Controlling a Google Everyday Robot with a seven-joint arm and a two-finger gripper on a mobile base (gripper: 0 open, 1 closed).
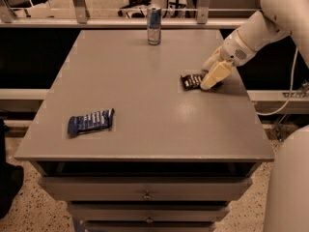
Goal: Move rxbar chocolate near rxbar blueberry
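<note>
**Grasp stage: rxbar chocolate at the far-right spot, transfer not begun**

End effector (211, 79), cream-coloured plastic on the white jointed arm (258, 29), is low at the right side of the grey flat-topped surface (145, 66); it sits on or right over the right part of the rxbar chocolate (191, 81), a small flat snack bar in a dark brown-black wrapper with white lettering; whether it is open, closed or already gripping the bar cannot be told from this view. The bar lies flat on the surface, right of centre, toward the far half; its left part and right tip show, the rest is hidden under the end effector.

Rxbar blueberry (90, 122), a small flat bar in a dark blue wrapper with white lettering, lies flat near the front-left corner, well apart from the chocolate bar, with most of the surface between them. A tall blue-and-silver can (154, 25) stands upright at the far edge, near the middle, apart from both bars; not part of the task. Drawer fronts with small knobs (145, 195) sit below the surface.

Progress, as a judgement: early; reach to the chocolate bar looks done, grasp unconfirmed. Left to do: secure the bar, lift or slide it across toward front-left, set it down just beside the blue bar, release. Nothing of the placement is done.
</note>
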